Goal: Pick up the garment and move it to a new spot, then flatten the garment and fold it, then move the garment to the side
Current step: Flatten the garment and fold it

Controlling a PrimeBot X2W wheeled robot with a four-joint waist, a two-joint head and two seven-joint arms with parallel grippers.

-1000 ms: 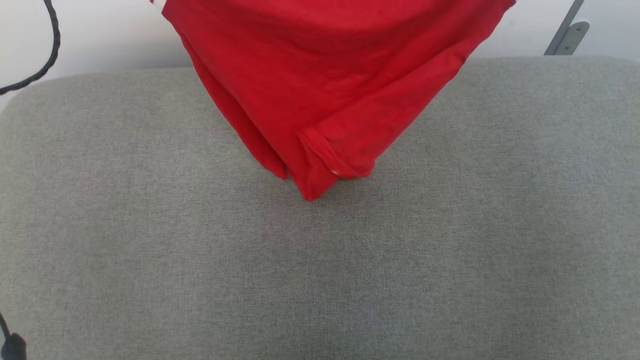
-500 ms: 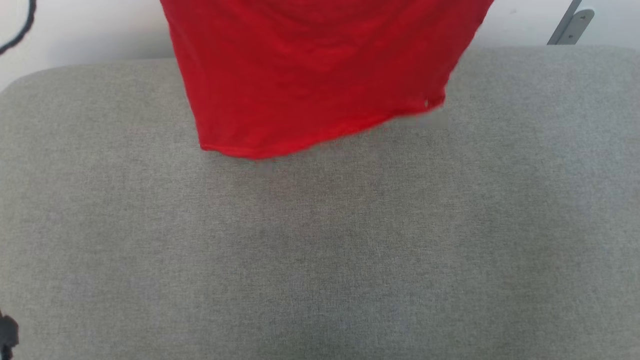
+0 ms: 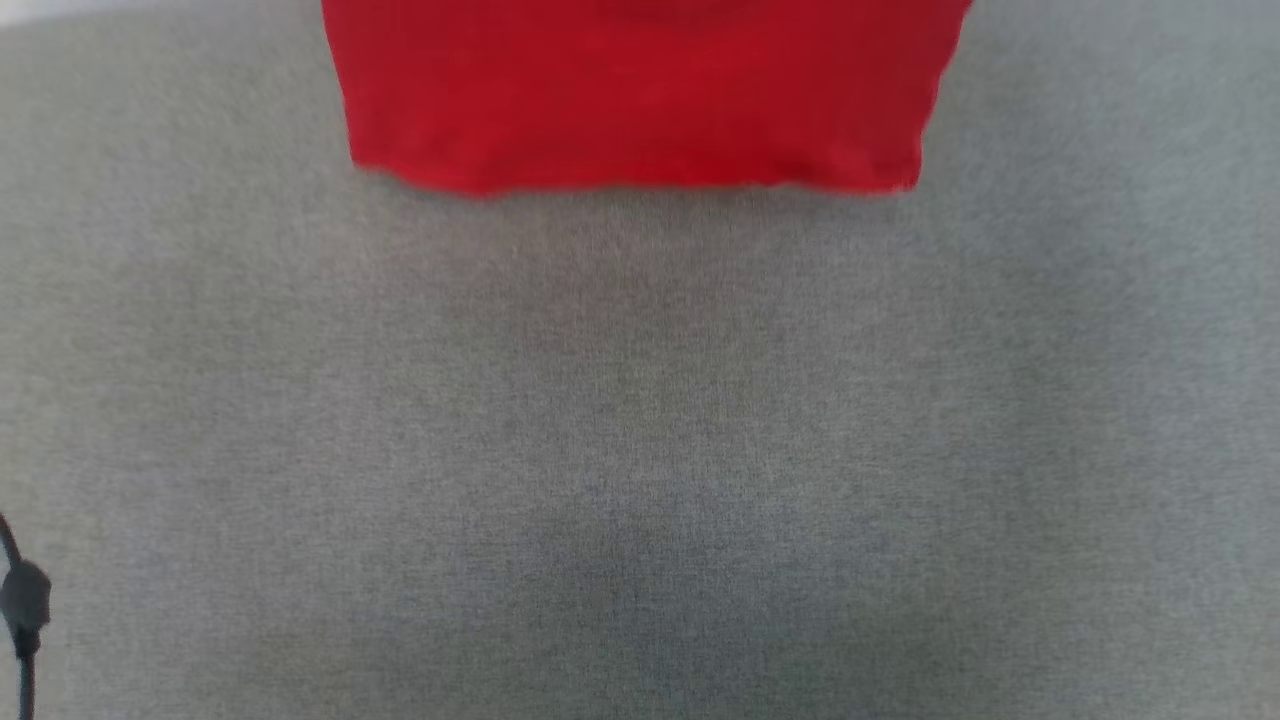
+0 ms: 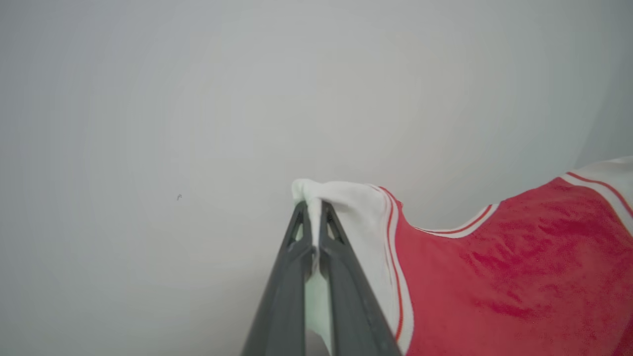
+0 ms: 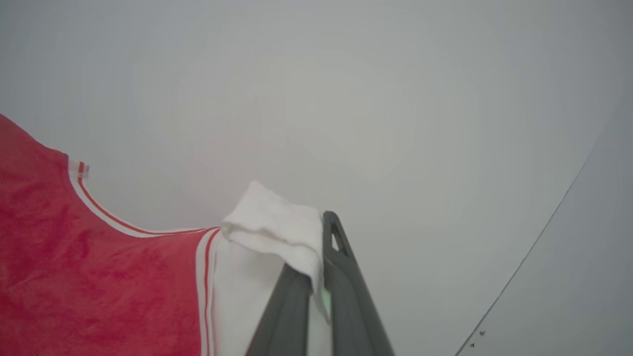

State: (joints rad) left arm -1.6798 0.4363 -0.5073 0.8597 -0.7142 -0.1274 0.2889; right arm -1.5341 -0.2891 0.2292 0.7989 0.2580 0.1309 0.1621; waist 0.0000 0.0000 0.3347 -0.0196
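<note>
Head view puts the red T-shirt (image 3: 640, 100) hanging at top centre over the grey bench (image 3: 640, 450), left tool (image 4: 312, 207) and right tool (image 5: 316, 247) each clamped on a white sleeve (image 4: 348, 198), which I judge the best hold for such thin, limp cloth.

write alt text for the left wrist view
The left gripper, shut, pinches the white sleeve of a red T-shirt with red-and-white striped trim. The shirt stretches off to the right against a plain pale wall.

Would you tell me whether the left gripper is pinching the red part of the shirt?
No, the left gripper pinches the garment by a white sleeve edge.
</note>
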